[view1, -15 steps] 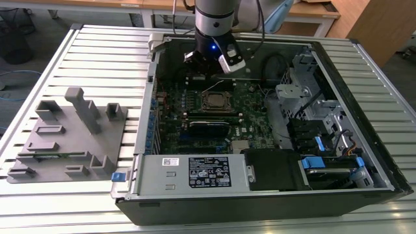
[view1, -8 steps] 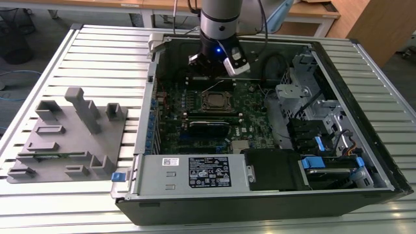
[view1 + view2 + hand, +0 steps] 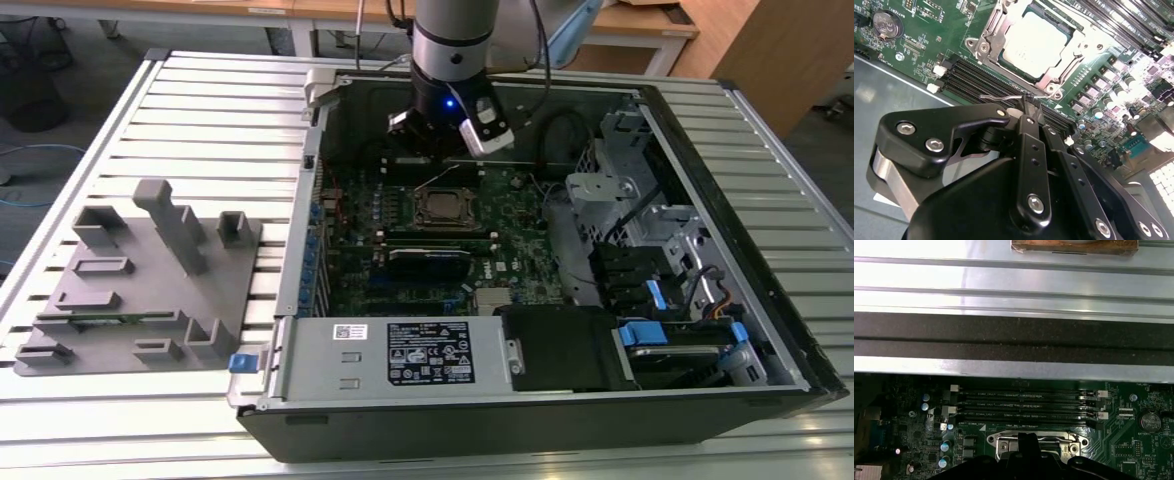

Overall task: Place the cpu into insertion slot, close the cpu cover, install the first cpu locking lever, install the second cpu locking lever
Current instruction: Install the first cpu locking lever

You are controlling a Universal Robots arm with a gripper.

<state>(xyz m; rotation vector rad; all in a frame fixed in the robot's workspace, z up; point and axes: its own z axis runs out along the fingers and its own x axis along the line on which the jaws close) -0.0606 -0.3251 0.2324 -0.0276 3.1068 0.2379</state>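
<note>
The cpu (image 3: pixel 1036 40) lies flat in the insertion slot (image 3: pixel 441 207) on the green board. The cpu cover (image 3: pixel 990 39), a silvery frame, lies down around it. A thin wire locking lever (image 3: pixel 999 97) sticks out beside the socket's edge and meets the tips of my gripper (image 3: pixel 1026 102). The black fingers are shut together, and I cannot tell whether they pinch the wire or only touch it. In the exterior view my gripper (image 3: pixel 447 150) hangs just behind the socket inside the open computer case. The first wrist view has the gripper (image 3: pixel 1026 440) right over the socket (image 3: pixel 1054 442).
Long black memory slots (image 3: pixel 979 80) run between the socket and the case wall (image 3: pixel 1014 335). A coin battery (image 3: pixel 886 22) sits on the board. Power supply (image 3: pixel 400 355) and drive bays (image 3: pixel 667 280) fill the case's front and right. A grey fixture (image 3: pixel 134 280) stands at the exterior view's left.
</note>
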